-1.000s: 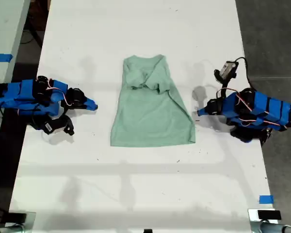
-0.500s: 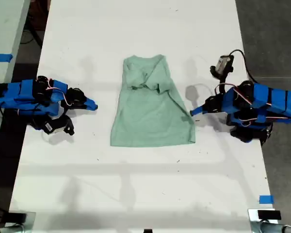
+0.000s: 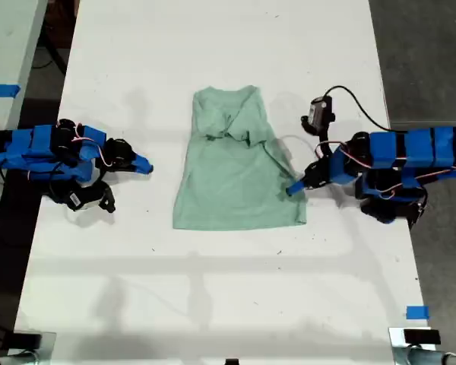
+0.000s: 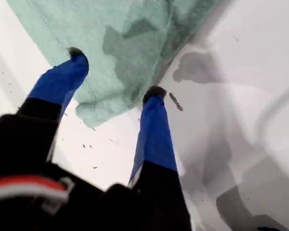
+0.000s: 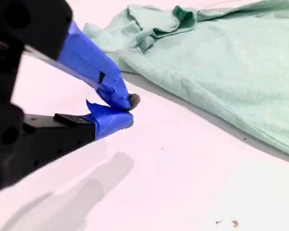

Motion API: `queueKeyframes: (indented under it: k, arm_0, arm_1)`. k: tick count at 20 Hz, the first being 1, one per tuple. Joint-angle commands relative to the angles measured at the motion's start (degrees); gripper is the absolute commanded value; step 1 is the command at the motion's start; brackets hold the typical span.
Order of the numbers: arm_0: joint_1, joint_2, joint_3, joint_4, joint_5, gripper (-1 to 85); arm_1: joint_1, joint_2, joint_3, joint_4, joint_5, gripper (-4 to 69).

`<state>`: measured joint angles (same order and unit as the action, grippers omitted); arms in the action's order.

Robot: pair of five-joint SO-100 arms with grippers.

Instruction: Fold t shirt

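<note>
my first gripper (image 4: 115, 72) has reached the t shirt (image 3: 239, 163) edge, jaws wide (hem corner between) | my second gripper (image 5: 130, 110) closed, empty, idle | fold grab imminent

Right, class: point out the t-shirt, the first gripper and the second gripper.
t shirt (image 3: 235, 179), exterior view, middle of its body.
my first gripper (image 4: 115, 72), first wrist view, between its open fingertips.
my second gripper (image 5: 130, 111), second wrist view, at its closed tips.

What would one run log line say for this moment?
t shirt: flat, sleeves bunched | my first gripper: open at hem corner | my second gripper: shut, beside shirt
</note>
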<state>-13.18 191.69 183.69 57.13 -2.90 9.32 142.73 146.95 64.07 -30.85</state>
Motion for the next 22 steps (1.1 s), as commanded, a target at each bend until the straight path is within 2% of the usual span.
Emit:
queueKeyframes:
  k: [1, 3, 5, 7, 12, 14, 16, 20, 22]
  arm_0:
    - [1.0, 0.4, 1.1, -0.7, -0.4, 0.0]
    - [1.1, 0.5, 1.1, -0.6, -0.4, 0.0]
    - [1.1, 0.6, 1.1, -0.6, -0.4, 0.0]
    - [1.1, 0.7, 1.1, -0.5, -0.4, 0.0]
    - [1.1, 0.7, 1.1, -0.4, -0.6, 0.0]
    - [1.1, 0.7, 1.1, -0.4, -0.6, 0.0]
    - [1.1, 0.8, 1.1, -0.4, -0.6, 0.0]
    - [0.9, 0.8, 1.1, -0.4, -0.6, 0.0]
    - [0.9, 0.8, 1.1, -0.4, -0.7, 0.0]
  arm_1:
    - [0.3, -8.0, 2.4, -8.2, 0.3, 17.6]
    - [3.1, -11.2, 6.7, -12.7, -0.1, 7.7]
    - [3.9, -9.8, 6.4, -11.3, -0.4, -0.9]
    - [2.8, -9.3, 5.9, -10.5, 0.1, -0.8]
    - [-1.1, -6.5, -16.2, 10.5, -1.1, -0.8]
    - [-1.4, -8.5, -23.6, 11.9, -2.2, -0.8]
    - [-1.8, -14.9, -29.9, 9.5, -2.5, -0.8]
    - [-4.9, -30.3, -39.6, -0.9, -0.1, -0.8]
    - [-5.9, -35.8, -38.1, -9.3, 1.2, -0.8]
